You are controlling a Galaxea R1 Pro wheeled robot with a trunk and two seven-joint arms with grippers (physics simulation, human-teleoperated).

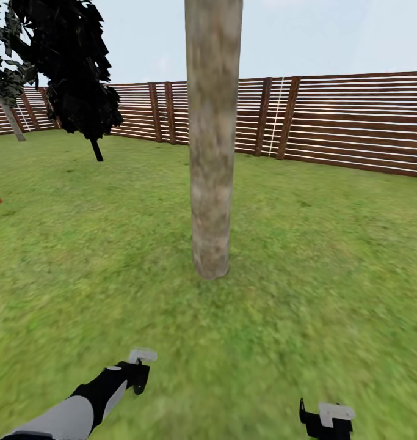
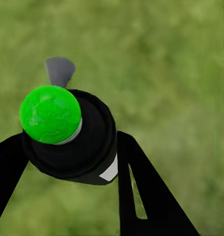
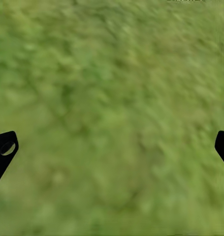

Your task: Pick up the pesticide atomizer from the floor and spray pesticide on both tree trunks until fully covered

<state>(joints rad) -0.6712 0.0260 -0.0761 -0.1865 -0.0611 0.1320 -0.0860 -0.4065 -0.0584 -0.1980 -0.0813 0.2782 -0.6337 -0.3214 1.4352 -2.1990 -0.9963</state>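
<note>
Holding the atomizer [image 2: 67, 135] clamped in my left gripper [image 2: 67, 162]; right gripper [image 3: 112, 147] hangs spread, empty. The trunk [image 1: 212, 153] stands upright dead ahead, a bit nearer my left arm.

This is a fenced garden, outdoors under a pale, hazy sky [image 1: 330, 36]. A wide green lawn [image 1: 330, 256] covers the floor from the near edge to the far boundary, where a brown fence [image 1: 355, 122] of horizontal wooden slats between darker posts closes the plot. A thick, pale, mottled tree trunk [image 1: 212, 159] rises straight from the grass (bare of branches as far up as it shows). Toward the far left corner stands a narrow, near-black cypress [image 1: 80, 73], with another leaning trunk [image 1: 14, 125] beside the fence.
</note>
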